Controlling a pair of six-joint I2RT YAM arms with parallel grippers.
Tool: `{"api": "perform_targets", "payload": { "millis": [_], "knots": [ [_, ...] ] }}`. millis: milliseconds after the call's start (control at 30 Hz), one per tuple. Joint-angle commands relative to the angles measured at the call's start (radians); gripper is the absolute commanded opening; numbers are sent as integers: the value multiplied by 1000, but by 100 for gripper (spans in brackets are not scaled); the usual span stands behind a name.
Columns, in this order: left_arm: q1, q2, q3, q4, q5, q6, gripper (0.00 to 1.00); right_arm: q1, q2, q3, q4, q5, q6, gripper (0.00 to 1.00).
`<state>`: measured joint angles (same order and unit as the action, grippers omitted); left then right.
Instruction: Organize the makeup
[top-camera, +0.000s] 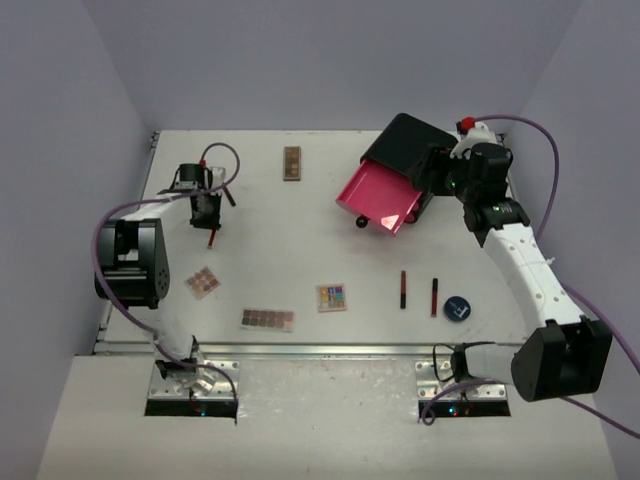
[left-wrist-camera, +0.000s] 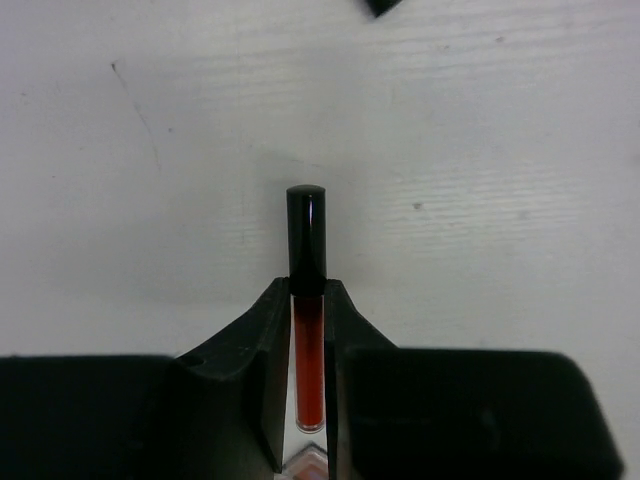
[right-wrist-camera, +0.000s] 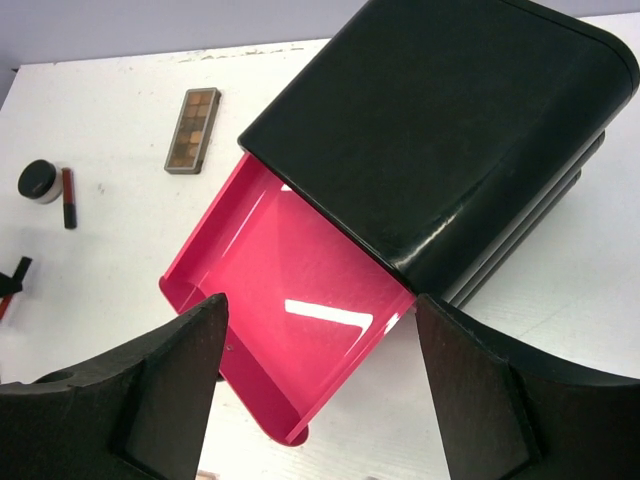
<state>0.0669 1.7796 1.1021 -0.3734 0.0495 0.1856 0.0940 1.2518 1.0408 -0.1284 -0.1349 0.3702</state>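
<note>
My left gripper (top-camera: 208, 218) is shut on a dark red pencil-like tube (left-wrist-camera: 308, 350) with a black cap (left-wrist-camera: 306, 235), at the table's left (top-camera: 212, 238). My right gripper (right-wrist-camera: 320, 305) is open and empty, just over the open pink drawer (right-wrist-camera: 290, 310) of the black box (right-wrist-camera: 440, 130). Two more red pencils (top-camera: 403, 288) (top-camera: 435, 296) and a round black compact (top-camera: 457, 309) lie near the front right. A multicoloured palette (top-camera: 332, 297), a long brown palette (top-camera: 267, 319) and a small palette (top-camera: 203, 282) lie near the front. Another brown palette (top-camera: 291, 163) lies at the back.
The black box (top-camera: 410, 145) stands at the back right with its pink drawer (top-camera: 380, 195) pulled out toward the middle. A small round dark-lidded jar (right-wrist-camera: 38, 180) and a red tube (right-wrist-camera: 68, 197) lie near the left arm. Walls close in the table's left, back and right.
</note>
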Motion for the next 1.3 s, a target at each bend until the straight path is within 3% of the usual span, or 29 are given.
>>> {"api": "perform_targets", "payload": {
  "millis": [0,133,300,567,833,1267],
  "knots": [
    [-23,-215,142,-39,140,-75,0,6,-22,-7,53,-23,9,77],
    [-244,-245,298,-71,109,-77,0,5,-14,-15,74,-41,26,79],
    [-483,-98,577,-140,159,-151,0,1,-21,-5,77,-58,59,81],
    [-723,138,801,-23,85,-175,0,0,-88,-41,76,27,63,83],
    [-757,245,803,109,43,-225,0,-7,-172,-84,65,96,31,84],
    [-762,351,822,144,-44,-194,0,-7,-186,-90,62,66,-5,85]
  ]
}}
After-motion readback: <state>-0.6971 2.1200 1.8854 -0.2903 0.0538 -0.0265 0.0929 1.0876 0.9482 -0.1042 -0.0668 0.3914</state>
